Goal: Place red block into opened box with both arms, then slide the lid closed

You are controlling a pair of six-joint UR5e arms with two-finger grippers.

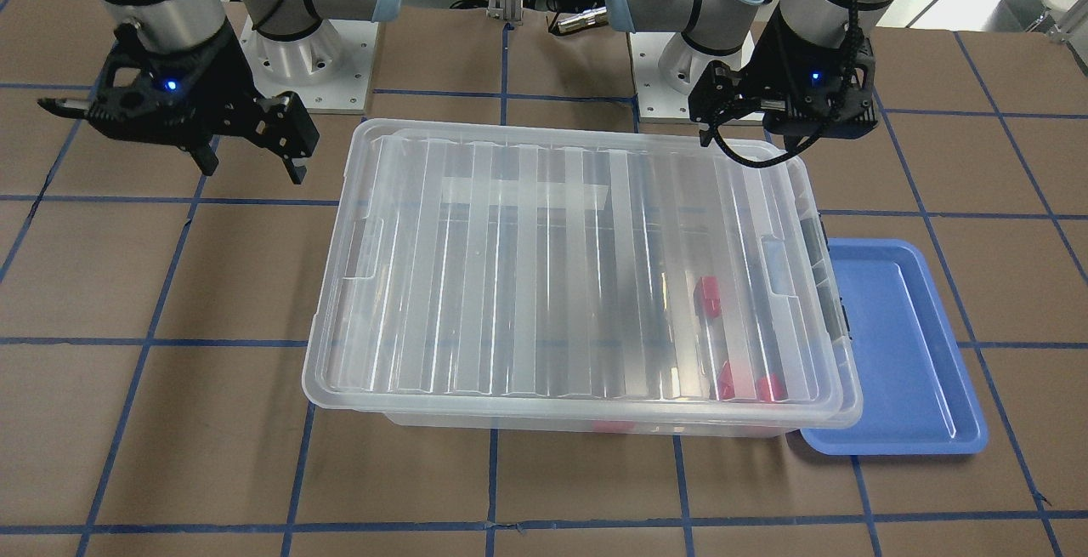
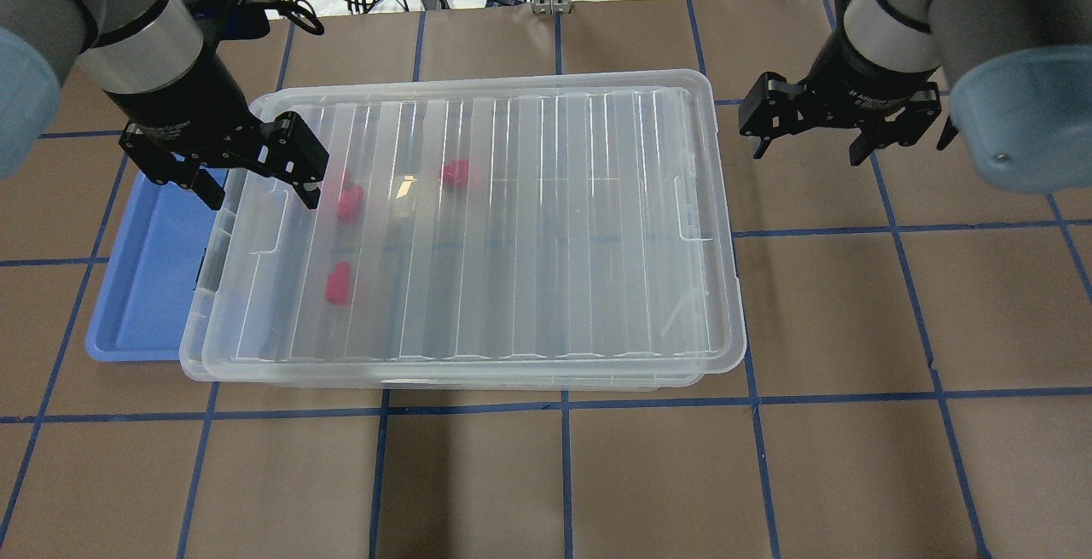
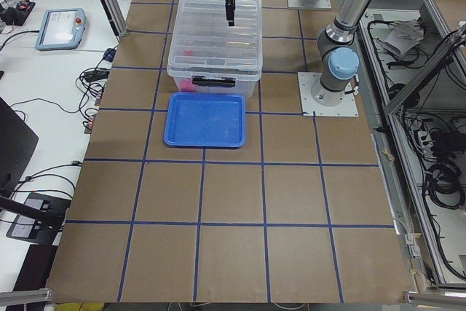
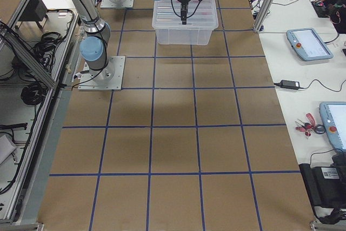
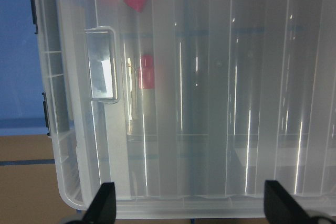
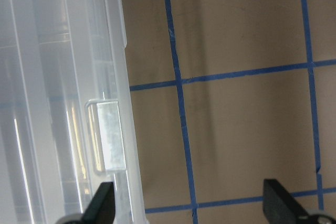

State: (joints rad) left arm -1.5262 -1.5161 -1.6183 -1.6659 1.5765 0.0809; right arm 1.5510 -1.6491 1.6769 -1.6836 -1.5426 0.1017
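The see-through box (image 2: 194, 346) stands mid-table with the ribbed lid (image 2: 529, 226) lying over almost all of it, a little offset. Through the lid I see red blocks inside near the tray end; one red block (image 2: 350, 200) (image 1: 708, 296) (image 5: 146, 72) lies close to the lid's recessed handle (image 5: 102, 64). My left gripper (image 2: 258, 188) (image 1: 748, 136) (image 5: 191, 208) hovers open above that end of the lid, holding nothing. My right gripper (image 2: 806, 149) (image 1: 251, 166) (image 6: 191, 208) hangs open over bare table just beyond the box's other end, beside the other handle (image 6: 110, 135).
A shallow blue tray (image 2: 141, 277) (image 1: 905, 344) lies against the box's end on my left side, partly under its rim. Brown table with blue tape grid runs on all sides. The arm bases (image 1: 310, 55) stand behind the box.
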